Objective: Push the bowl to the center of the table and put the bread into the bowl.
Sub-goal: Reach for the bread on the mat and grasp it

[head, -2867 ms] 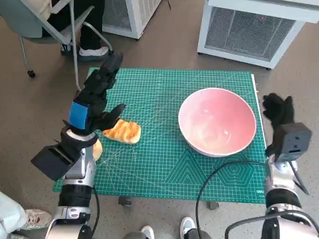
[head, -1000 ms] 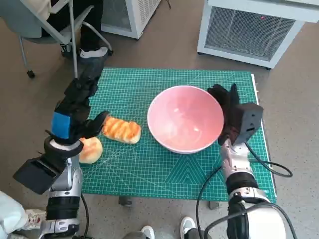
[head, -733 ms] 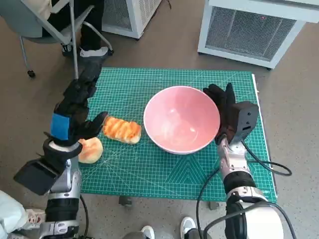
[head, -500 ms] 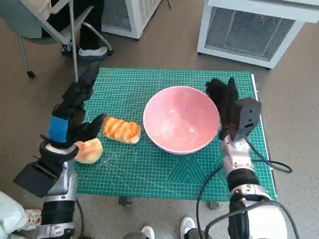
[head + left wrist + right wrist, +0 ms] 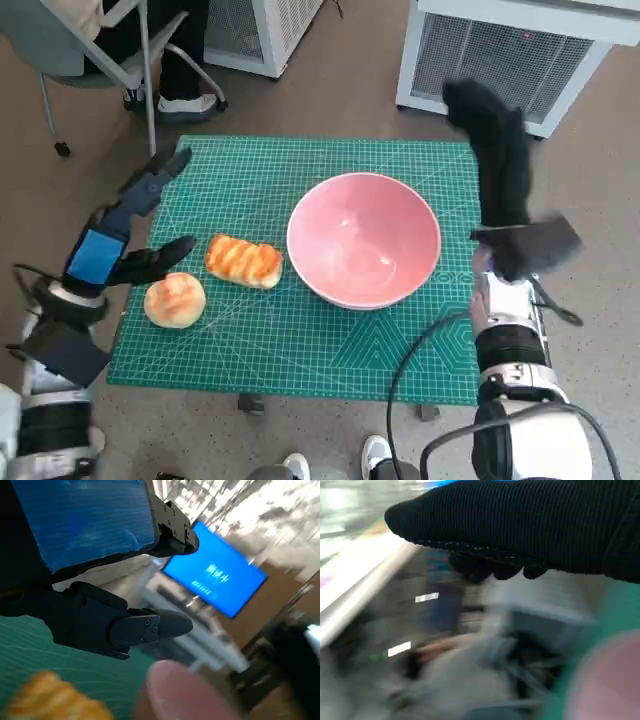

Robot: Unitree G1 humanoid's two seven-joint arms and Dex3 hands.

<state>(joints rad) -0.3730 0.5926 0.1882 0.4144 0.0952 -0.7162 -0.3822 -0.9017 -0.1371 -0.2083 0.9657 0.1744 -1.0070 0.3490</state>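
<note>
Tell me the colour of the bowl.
Pink; the bowl shows best in the head view.

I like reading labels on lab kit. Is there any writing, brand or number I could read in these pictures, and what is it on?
Blue screen: white characters, too blurred to read.
Green cutting mat: small white print near its front right corner, too small to read.
Nothing else legible.

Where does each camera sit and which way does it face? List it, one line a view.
Head view: on the head, looking steeply down at the green mat, pink bowl and long bread; both forearms, left robot hand and right robot hand show.
Left wrist view: behind the left robot hand, facing across the mat toward a blue screen.
Right wrist view: behind the right robot hand; heavily blurred.
Shared: head and left wrist views both show the long bread.
</note>
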